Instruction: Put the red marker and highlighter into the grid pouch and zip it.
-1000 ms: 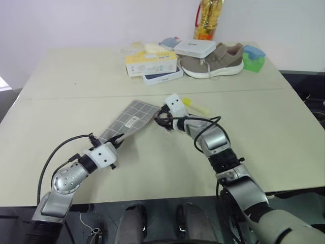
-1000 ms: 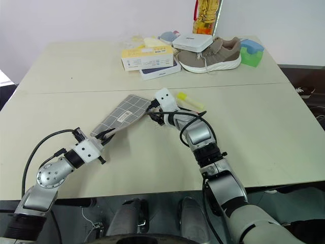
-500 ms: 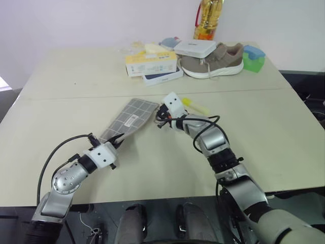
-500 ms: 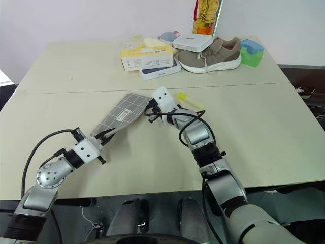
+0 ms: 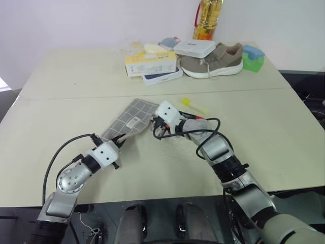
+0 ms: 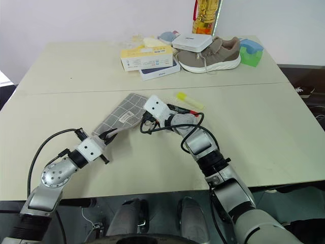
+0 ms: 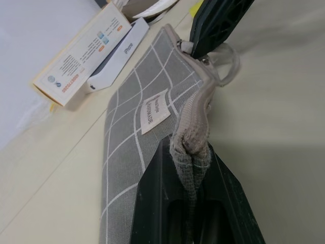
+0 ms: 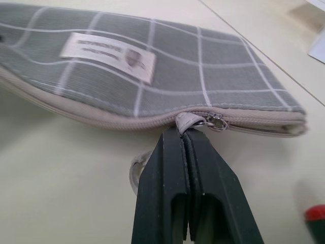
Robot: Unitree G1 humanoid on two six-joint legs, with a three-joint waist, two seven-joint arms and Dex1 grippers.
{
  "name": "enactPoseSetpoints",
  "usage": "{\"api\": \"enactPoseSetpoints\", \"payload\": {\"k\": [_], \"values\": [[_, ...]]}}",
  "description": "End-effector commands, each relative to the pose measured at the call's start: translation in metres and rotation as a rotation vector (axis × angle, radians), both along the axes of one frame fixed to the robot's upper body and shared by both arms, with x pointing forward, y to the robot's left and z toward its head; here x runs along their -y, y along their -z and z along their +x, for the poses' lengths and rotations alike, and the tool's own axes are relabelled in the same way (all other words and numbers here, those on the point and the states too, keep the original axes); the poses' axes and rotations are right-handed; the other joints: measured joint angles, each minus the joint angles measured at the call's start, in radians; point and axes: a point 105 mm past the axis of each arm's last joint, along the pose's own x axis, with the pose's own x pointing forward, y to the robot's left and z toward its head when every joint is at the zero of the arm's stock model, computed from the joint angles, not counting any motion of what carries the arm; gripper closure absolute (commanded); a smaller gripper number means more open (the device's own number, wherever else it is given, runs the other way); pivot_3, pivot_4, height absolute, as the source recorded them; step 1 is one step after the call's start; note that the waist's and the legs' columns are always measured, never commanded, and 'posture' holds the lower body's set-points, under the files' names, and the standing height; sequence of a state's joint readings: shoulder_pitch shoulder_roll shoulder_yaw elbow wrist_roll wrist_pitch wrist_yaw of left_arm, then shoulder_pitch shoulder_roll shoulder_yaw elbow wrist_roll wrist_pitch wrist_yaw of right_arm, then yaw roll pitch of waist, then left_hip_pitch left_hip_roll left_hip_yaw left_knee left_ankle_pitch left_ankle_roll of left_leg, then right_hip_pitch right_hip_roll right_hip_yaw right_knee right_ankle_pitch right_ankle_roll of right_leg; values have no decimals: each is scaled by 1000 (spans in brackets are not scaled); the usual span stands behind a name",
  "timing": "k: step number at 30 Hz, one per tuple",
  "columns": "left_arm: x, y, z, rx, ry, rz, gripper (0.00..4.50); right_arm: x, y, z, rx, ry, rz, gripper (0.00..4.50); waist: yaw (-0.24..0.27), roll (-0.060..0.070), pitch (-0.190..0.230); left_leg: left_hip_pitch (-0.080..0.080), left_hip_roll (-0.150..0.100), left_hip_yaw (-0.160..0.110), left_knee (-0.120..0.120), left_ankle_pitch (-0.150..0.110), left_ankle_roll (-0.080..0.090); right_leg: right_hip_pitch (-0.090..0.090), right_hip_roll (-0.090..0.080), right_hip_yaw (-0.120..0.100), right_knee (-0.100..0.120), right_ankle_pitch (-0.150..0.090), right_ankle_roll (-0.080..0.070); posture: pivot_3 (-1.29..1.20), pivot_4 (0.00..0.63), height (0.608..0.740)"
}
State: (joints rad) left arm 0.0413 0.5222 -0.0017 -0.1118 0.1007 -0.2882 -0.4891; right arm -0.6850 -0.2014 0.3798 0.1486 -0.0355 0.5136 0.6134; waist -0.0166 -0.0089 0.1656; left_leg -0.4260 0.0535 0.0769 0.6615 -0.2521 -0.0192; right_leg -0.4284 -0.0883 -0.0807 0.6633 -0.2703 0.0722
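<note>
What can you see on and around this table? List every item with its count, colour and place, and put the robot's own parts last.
table: 1, beige, under everything.
grid pouch: 1, grey with white lines, table centre, lifted at its near end.
zipper pull: 1, beige tab, on the pouch's zipper edge.
highlighter: 1, pale yellow, right of the pouch.
red marker: 1, black with red, beside the right hand.
tissue box: 1, yellow and white, far side.
dark flat box: 1, navy, under the tissue box.
white box: 1, on the shoe.
shoe: 1, taupe, far side.
green container: 1, far right.
bottle: 1, yellow, far edge.
left hand: 1, black, shut on the pouch's near end.
right hand: 1, black, shut on the zipper pull.
</note>
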Motion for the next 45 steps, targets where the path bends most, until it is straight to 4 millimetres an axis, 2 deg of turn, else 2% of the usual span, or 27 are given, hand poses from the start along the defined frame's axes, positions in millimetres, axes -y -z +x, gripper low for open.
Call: {"api": "enactPoseSetpoints", "payload": {"k": [1,10,19,23,27,36,45], "values": [[13,-14,-1,56,41,-20,4500,-15,-14,-12,65,-89,8,4472,0,0,0,0,0,0,0,0,0,0,0,0,0,0,0,0,150,724],[14,-22,1,75,31,-62,4500,-16,-12,-21,67,-124,-16,4472,2,0,0,0,0,0,0,0,0,0,0,0,0,0,0,0,150,724],[-2,-31,1,95,-12,-92,4500,13,-10,-2,59,6,-31,4472,2,0,0,0,0,0,0,0,0,0,0,0,0,0,0,0,150,724],[-3,-32,1,97,-13,-92,4500,18,-8,0,52,21,-32,4472,2,0,0,0,0,0,0,0,0,0,0,0,0,0,0,0,150,724],[-1,-32,1,98,-9,-91,4500,17,-9,-1,47,16,-26,4472,1,0,0,0,0,0,0,0,0,0,0,0,0,0,0,0,150,724],[3,-30,3,95,1,-90,4500,0,-14,-19,53,-93,-10,4472,2,0,0,0,0,0,0,0,0,0,0,0,0,0,0,0,150,724],[6,-29,4,95,4,-94,4500,-9,-20,-33,68,-178,-1,4472,2,0,0,0,0,0,0,0,0,0,0,0,0,0,0,0,150,724]]}}
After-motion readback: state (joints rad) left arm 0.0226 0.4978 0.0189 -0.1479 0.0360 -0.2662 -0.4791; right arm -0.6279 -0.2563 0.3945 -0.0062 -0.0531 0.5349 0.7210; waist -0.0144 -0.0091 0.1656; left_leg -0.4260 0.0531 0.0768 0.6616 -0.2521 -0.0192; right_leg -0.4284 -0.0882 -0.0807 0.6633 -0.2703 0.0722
